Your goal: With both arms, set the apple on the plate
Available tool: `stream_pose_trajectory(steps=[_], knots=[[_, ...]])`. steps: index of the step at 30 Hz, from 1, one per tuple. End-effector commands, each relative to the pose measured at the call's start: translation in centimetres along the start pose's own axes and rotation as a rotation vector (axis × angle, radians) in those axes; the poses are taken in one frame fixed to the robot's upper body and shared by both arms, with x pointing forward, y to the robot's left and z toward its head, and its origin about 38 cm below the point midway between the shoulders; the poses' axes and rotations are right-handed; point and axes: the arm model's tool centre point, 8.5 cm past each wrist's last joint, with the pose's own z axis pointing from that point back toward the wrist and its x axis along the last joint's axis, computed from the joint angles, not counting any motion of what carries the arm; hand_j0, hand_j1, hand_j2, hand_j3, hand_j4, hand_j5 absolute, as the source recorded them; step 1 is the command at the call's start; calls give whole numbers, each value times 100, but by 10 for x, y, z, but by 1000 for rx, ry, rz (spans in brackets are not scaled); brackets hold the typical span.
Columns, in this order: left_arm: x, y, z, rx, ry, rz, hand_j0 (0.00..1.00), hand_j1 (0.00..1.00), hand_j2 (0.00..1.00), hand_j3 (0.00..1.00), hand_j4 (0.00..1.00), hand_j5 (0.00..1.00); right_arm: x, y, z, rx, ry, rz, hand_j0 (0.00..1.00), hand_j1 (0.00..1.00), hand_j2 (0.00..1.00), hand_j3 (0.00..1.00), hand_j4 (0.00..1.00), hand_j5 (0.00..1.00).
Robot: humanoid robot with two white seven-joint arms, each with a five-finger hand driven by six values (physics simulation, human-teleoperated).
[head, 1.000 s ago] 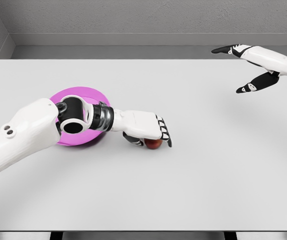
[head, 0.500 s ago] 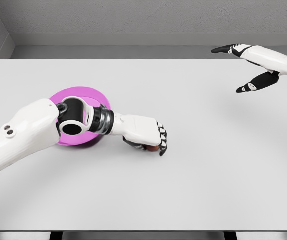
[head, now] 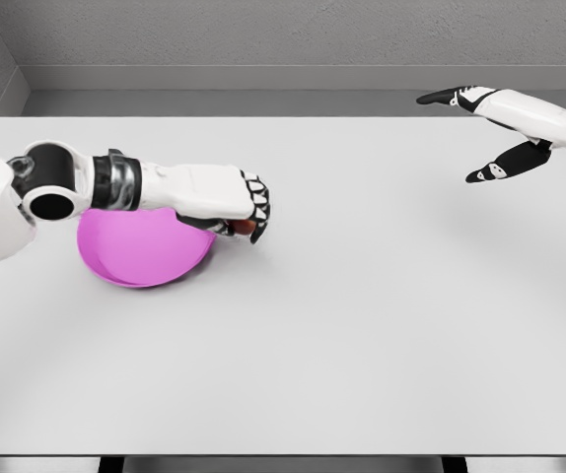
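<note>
The left hand [head: 226, 202] has its fingers curled around the apple [head: 246, 227]. Only a small red bit of the apple peeks out under the fingertips. The hand and apple are at the right edge of the pink plate [head: 140, 251], which lies just below and beside the hand on the white desk [head: 362, 325]. I cannot tell if the apple touches the plate. The right hand [head: 495, 133] is far off to the side, up in the air, with its fingers spread and holding nothing.
</note>
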Motion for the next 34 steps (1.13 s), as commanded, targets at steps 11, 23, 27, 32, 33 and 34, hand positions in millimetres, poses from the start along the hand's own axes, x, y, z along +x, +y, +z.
stream_pose_trajectory(steps=[11,23,27,32,33,34], knots=[[-57,-39,91,-8,242,155,46,46,46,46,46,46,-1,2,1,-1,1,-9,100,100,100,100,100,100],[-35,-17,34,109,89,210,100,100,100,100,100,100,-1,3,1,0,2,-12,100,100,100,100,100,100],[-4,9,-19,169,-50,188,100,100,100,100,100,100,-1,3,1,0,2,-12,100,100,100,100,100,100],[-3,12,-25,180,-61,196,100,100,100,100,100,100,0,2,0,0,-1,-9,100,100,100,100,100,100],[-3,13,-25,181,-62,196,100,100,100,100,100,100,1,2,0,0,-5,-6,100,100,100,100,100,100],[-3,13,-25,181,-62,196,100,100,100,100,100,100,1,2,0,0,-5,-6,100,100,100,100,100,100]])
